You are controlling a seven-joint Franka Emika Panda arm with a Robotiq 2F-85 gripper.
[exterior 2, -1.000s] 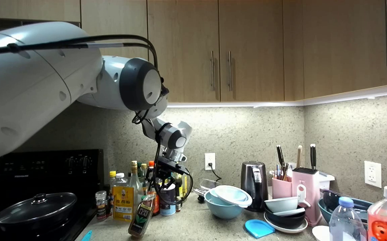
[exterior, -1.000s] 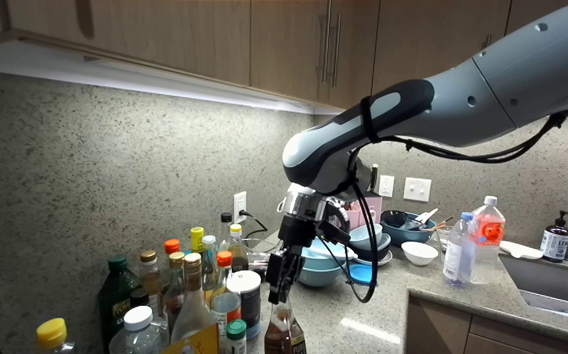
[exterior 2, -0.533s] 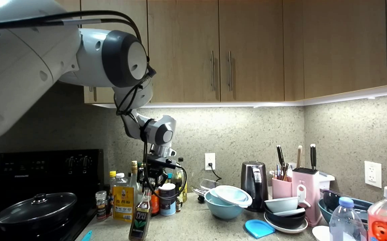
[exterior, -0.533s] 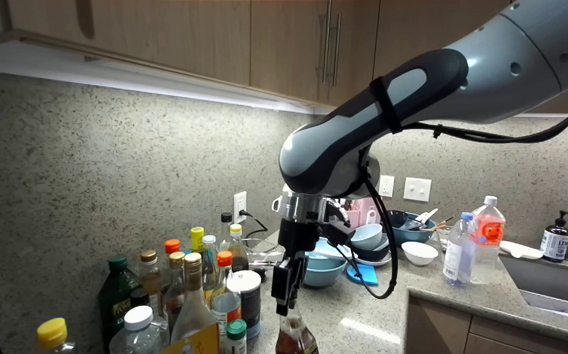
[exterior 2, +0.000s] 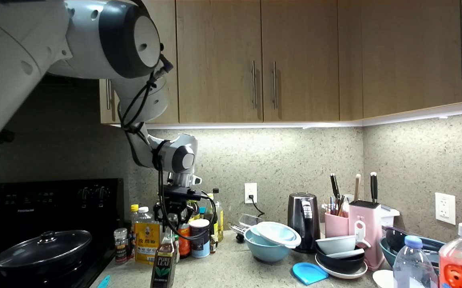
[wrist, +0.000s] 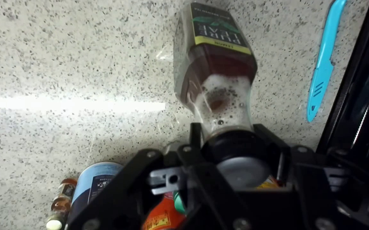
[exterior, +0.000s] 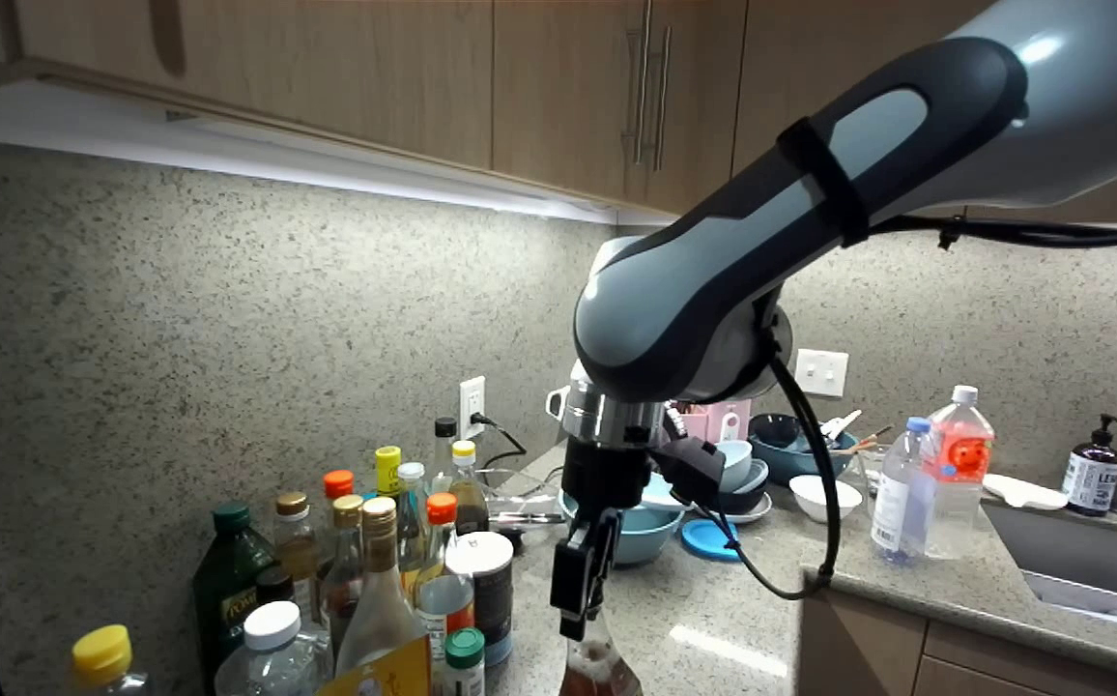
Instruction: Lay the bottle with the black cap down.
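Observation:
The bottle with the black cap is a tea bottle with dark brown liquid and foam. It shows in both exterior views (exterior: 600, 672) (exterior 2: 163, 264) and in the wrist view (wrist: 219, 67). My gripper (wrist: 227, 135) is shut on its wide black cap (wrist: 235, 143), with one finger on each side. The gripper also shows above the bottle in both exterior views (exterior: 575, 619) (exterior 2: 172, 220). The bottle stands nearly upright with a slight tilt, over the counter (wrist: 76, 64). Its base is cut off in both exterior views, and I cannot tell whether it touches the counter.
Several condiment bottles (exterior: 380, 580) and a dark canister (exterior 2: 200, 238) stand close beside the gripper. A light blue knife (wrist: 323, 67) lies near the black stove (wrist: 363, 127). Light blue bowls (exterior 2: 265, 251), a kettle (exterior 2: 303, 222) and a blue lid (exterior 2: 310, 273) are along the counter.
The gripper and bottle have moved together, rightward in an exterior view and away from the grouped bottles. The bottle has swung from a clear tilt to nearly upright.

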